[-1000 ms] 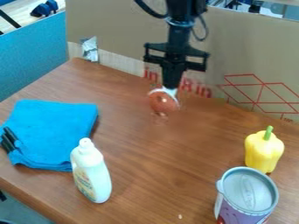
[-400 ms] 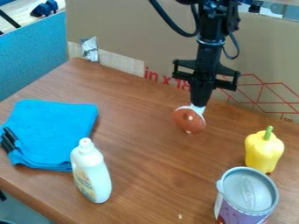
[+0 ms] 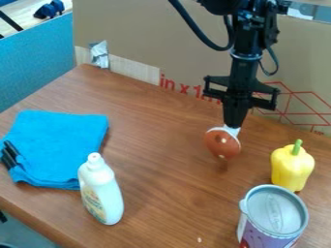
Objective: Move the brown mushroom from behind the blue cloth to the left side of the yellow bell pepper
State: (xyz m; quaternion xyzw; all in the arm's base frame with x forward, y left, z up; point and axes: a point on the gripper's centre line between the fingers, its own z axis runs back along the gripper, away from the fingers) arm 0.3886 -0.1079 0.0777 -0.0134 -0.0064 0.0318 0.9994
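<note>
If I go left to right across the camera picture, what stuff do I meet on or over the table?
Blue cloth, white bottle, brown thing in the gripper, yellow pepper.

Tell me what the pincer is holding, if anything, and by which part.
The pincer holds a rounded reddish-brown object by its white upper end, with the brown part hanging below.
</note>
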